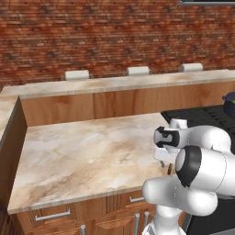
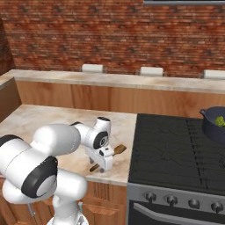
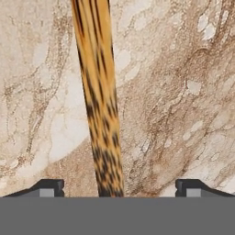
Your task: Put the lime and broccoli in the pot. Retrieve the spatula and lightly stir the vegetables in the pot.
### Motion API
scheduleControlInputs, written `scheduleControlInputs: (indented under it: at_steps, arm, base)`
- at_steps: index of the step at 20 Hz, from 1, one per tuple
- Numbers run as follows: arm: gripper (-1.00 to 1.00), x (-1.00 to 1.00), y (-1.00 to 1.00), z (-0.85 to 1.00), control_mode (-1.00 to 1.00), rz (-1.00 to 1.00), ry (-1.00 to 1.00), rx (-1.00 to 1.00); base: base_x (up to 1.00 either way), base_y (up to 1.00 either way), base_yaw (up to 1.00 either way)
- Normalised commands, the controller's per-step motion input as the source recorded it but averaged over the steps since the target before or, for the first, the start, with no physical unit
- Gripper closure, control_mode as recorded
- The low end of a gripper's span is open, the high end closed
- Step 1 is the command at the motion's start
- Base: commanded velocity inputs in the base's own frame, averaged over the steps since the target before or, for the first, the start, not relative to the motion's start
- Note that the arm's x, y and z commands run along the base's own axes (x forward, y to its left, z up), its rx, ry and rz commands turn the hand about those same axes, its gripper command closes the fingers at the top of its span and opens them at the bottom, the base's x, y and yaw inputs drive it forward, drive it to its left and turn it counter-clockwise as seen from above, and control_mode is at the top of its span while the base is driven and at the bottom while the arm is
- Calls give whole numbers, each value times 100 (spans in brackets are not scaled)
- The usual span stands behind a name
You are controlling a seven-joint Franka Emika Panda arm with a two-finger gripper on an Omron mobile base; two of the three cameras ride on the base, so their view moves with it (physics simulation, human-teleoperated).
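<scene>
The wooden spatula [image 2: 117,150] lies flat on the marble counter [image 2: 48,118], just left of the stove, with its head pointing toward the cooktop. My gripper [image 2: 103,168] hangs low over the handle end, pointing down. In the hand view the handle [image 3: 98,101] runs from the top down between my two fingertips [image 3: 46,187], which stand wide apart on either side of it: the gripper [image 3: 120,188] is open. The dark pot [image 2: 214,127] sits on the stove at far right, with something green [image 2: 219,121] inside, too small to tell lime from broccoli. The pot [image 1: 229,103] also shows at the right edge.
The black cooktop [image 2: 176,149] with its row of knobs [image 2: 171,200] begins right beside the spatula. A raised back ledge [image 2: 132,81] has white stool backs behind it, in front of a brick wall. Drawers [image 1: 53,215] sit under the counter's front edge.
</scene>
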Motion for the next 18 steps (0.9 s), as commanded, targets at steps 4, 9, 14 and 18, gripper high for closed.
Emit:
scheduleControlInputs:
  at_steps: [4,9,14,18]
  arm:
    - [-100,-36,0,-21,-100,0,0,0]
    - [-100,-20,0,0,-100,0,-5,0]
    - [-100,1,1,0,-100,0,-14,0]
    - [-100,5,6,-8,-100,0,-1,0]
  base:
    - [0,0,0]
    - [0,0,0]
    - [0,0,0]
    - [0,0,0]
